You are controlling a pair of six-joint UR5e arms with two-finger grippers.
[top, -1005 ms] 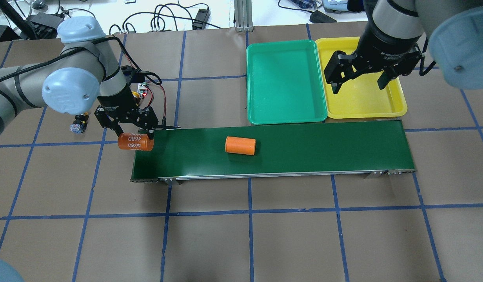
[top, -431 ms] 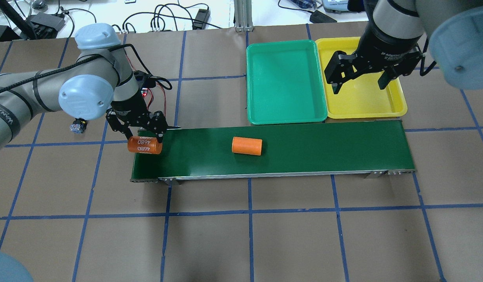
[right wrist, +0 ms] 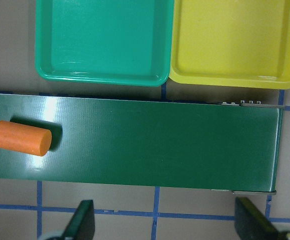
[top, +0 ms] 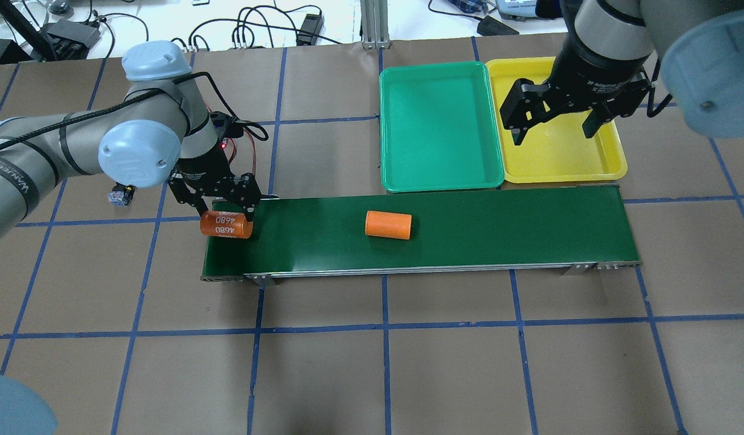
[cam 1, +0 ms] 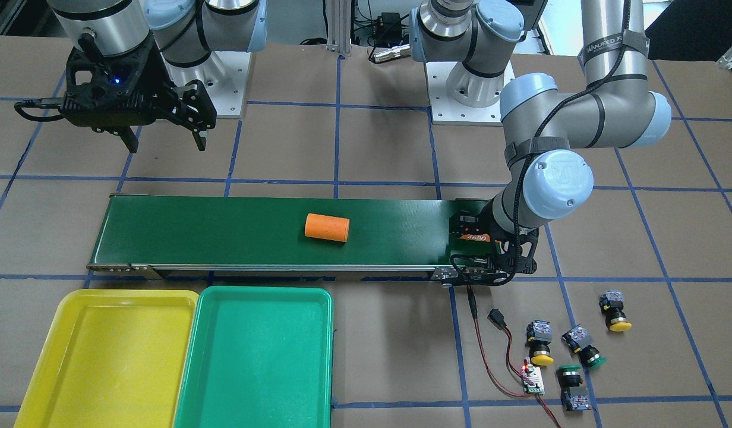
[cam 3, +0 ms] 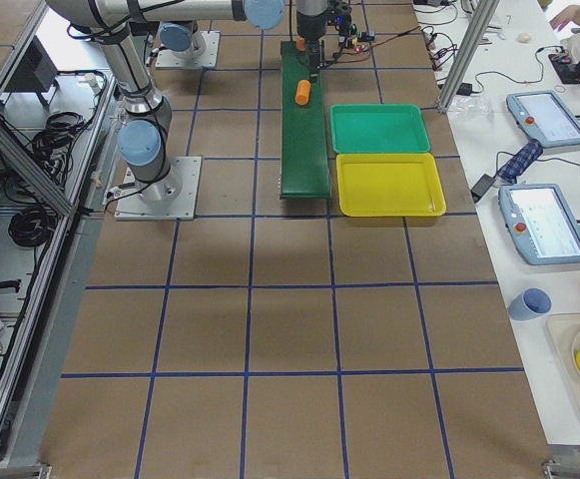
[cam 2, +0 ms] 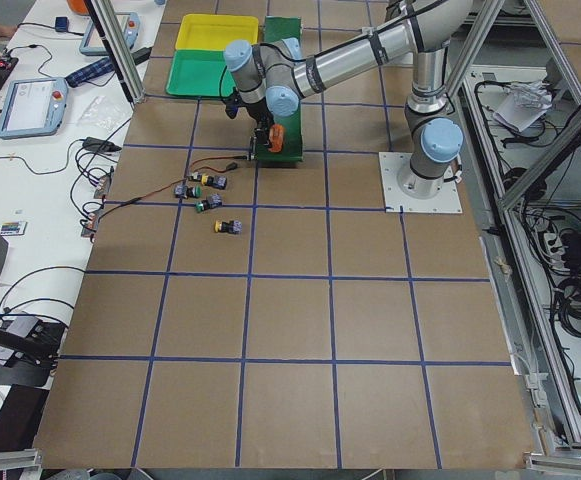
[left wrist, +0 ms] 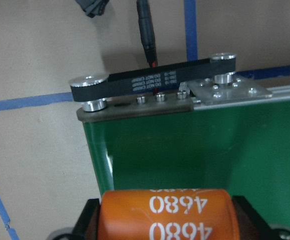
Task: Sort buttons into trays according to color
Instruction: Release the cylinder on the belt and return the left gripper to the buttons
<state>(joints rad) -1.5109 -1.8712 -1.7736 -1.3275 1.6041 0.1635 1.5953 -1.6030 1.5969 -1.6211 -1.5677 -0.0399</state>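
Observation:
Several buttons lie on the brown table off the belt's end: a yellow-capped one (cam 1: 541,345), a green-capped one (cam 1: 586,348), another yellow (cam 1: 614,314) and another green (cam 1: 571,383). The green tray (top: 438,127) and the yellow tray (top: 559,157) lie side by side beyond the belt, both empty. My left gripper (top: 226,217) is shut on an orange cylinder marked 4680 (left wrist: 164,217), held over the left end of the conveyor belt (top: 468,232). My right gripper (top: 552,138) hangs open high over the belt with nothing in it.
A second orange cylinder (top: 388,225) lies on the belt near its middle. A small circuit board with red wires (cam 1: 533,380) sits among the buttons. Cables and devices line the far table edge (top: 257,30).
My left gripper carried the 4680 cylinder rightward over the belt's end. The loose orange cylinder travelled to the right along the belt. The right gripper stayed put.

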